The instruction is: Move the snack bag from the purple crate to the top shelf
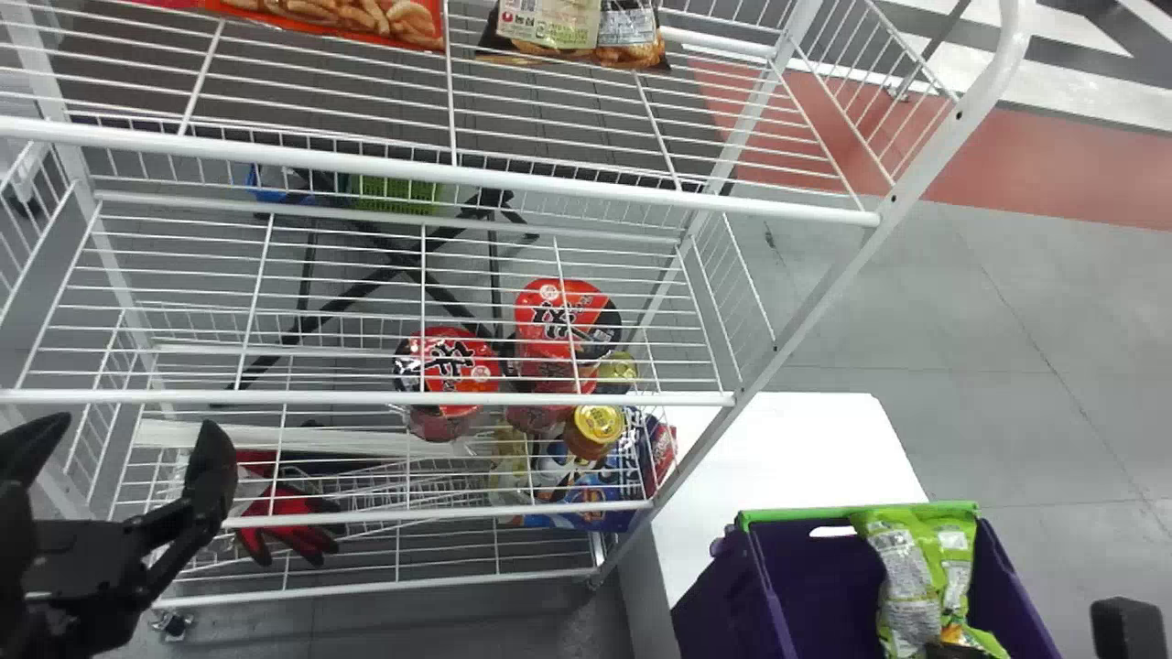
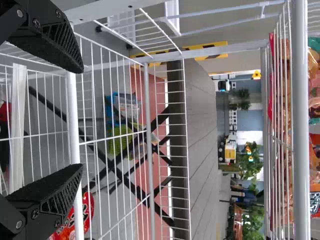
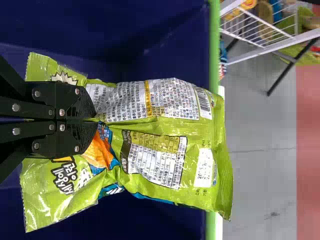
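- Head view: your snack bag [image 1: 916, 586] is in the purple crate [image 1: 806, 586], 1 end overlapping the green rim [image 1: 778, 517].
- Your right gripper [image 1: 954, 651] is clamped on the bag.
- Your left gripper [image 1: 126, 437] is at the white rack [image 1: 458, 174], 2 fingers apart.
- 2 snack packs [image 1: 366, 23] lie on the rack's upper shelf.

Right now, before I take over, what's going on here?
The right gripper is closed on the green snack bag, pinching it so the film bunches up. The bag is at the purple crate, not yet on the top shelf, where a red snack pack and a dark one lie. The left gripper is open and holds nothing, in front of the rack's lower shelves.
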Robot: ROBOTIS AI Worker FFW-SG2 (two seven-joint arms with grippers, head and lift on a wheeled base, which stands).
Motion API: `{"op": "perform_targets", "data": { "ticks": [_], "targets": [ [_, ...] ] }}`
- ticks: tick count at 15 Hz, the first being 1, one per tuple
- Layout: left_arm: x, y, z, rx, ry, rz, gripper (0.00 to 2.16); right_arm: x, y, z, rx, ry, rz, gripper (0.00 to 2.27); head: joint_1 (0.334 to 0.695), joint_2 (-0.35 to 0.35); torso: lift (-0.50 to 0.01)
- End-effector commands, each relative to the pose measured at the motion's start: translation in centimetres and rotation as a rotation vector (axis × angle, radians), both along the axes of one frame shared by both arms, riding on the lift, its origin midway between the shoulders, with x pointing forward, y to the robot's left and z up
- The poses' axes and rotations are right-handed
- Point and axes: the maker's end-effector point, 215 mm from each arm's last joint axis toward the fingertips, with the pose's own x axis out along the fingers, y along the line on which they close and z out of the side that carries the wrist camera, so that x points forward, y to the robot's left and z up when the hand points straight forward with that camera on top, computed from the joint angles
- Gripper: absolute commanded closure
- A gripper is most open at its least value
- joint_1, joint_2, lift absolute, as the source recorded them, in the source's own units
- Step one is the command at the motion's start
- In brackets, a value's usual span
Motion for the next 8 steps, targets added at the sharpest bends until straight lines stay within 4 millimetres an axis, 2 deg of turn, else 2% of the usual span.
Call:
{"op": "perform_targets", "data": {
  "ticks": [1, 5, 8],
  "targets": [
    [0.0, -0.1, 0.5, -0.003, -0.007, -0.002, 0.16, 0.1, 0.1, 0.7, 0.001, -0.02, -0.006, 1.98, 0.695, -0.35, -0.265],
    [-0.1, -0.2, 0.8, -0.006, -0.01, -0.003, 0.16, 0.5, 0.6, 1.7, 0.011, -0.055, -0.005, 1.98, 0.695, -0.35, -0.25],
    [-0.1, -0.2, 0.9, -0.004, -0.012, -0.004, 0.16, 0.8, 1.3, 3.5, 0.018, -0.103, -0.001, 1.98, 0.695, -0.35, -0.238]
  ]
}}
